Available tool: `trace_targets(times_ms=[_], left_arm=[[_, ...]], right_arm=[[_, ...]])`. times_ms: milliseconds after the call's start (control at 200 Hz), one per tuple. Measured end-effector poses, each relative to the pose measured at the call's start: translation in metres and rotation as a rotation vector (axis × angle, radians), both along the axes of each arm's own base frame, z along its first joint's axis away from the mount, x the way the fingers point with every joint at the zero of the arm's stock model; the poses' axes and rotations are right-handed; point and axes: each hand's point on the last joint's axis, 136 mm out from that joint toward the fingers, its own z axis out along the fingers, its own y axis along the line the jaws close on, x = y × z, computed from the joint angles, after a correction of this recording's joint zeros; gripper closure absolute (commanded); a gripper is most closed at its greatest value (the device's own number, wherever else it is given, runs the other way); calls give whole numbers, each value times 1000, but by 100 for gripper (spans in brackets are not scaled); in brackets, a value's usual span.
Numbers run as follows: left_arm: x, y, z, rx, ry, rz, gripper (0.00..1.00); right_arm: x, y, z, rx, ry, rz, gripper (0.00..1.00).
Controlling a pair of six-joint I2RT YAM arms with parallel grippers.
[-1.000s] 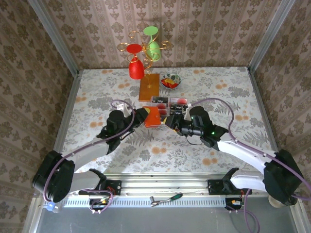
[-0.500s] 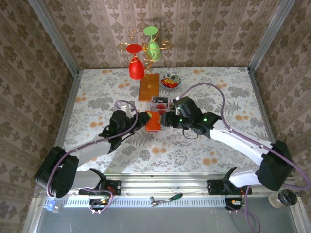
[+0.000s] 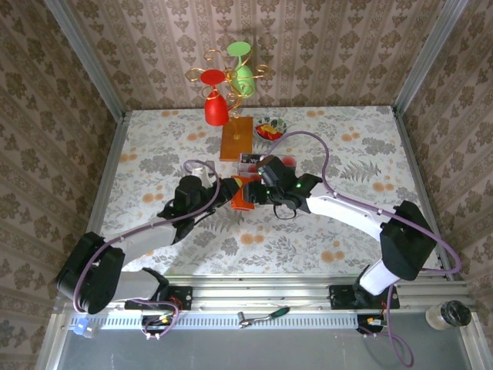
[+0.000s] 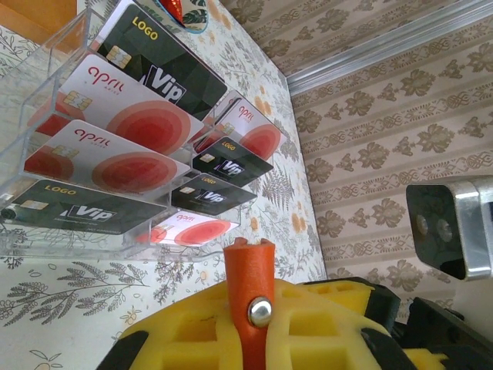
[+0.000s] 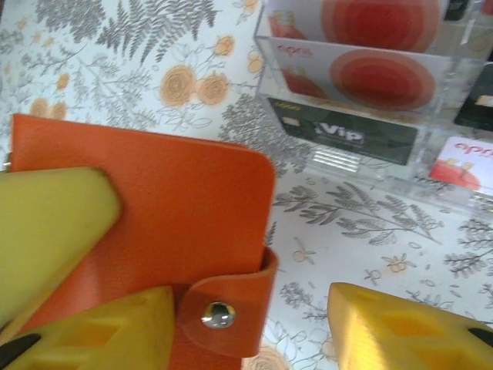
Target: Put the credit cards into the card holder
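Note:
The orange card holder (image 3: 243, 197) is held just above the table's middle, on edge between the yellow pads of my left gripper (image 3: 229, 188), which is shut on it. In the left wrist view its edge and snap stud (image 4: 259, 310) stand between the pads of the left gripper (image 4: 254, 297). My right gripper (image 3: 260, 183) is open beside it. In the right wrist view the card holder (image 5: 154, 208) has its snap strap (image 5: 223, 316) lying between the fingers of the right gripper (image 5: 250, 320), against the left one. The credit cards (image 4: 131, 108), black, and pale with red discs, stand in a clear tray (image 4: 77, 35) behind.
The clear tray (image 3: 269, 163) sits just beyond both grippers. Further back stand a wooden block (image 3: 236, 137) carrying a wire stand with a red and a green cup, and a small bowl (image 3: 269, 128). Patterned walls close in the table on three sides.
My right arm has swung left and a little further back, bringing its gripper up against the card holder. The left gripper has kept hold of the holder, shifting only slightly.

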Motion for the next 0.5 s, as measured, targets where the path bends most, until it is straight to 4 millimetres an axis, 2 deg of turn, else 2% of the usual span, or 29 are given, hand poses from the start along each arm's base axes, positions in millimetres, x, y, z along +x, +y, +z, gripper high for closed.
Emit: trace_targets(times_ms=[130, 225, 270, 330, 420, 500], left_arm=[[-5, -4, -3, 6, 15, -14, 100], [-9, -7, -6, 10, 30, -25, 100], [-10, -7, -3, 1, 29, -28, 100], [-9, -7, 6, -19, 11, -26, 100], [-9, -8, 21, -46, -21, -26, 100], [-8, -9, 27, -56, -34, -26, 100]], right_arm=[[-4, -9, -8, 13, -15, -21, 49], [-6, -26, -16, 17, -13, -55, 50], [-4, -45, -25, -18, -5, -100, 50], [-3, -82, -45, -72, 31, -180, 50], [-12, -127, -63, -127, 87, -264, 50], [-20, -138, -55, -117, 87, -280, 49]])
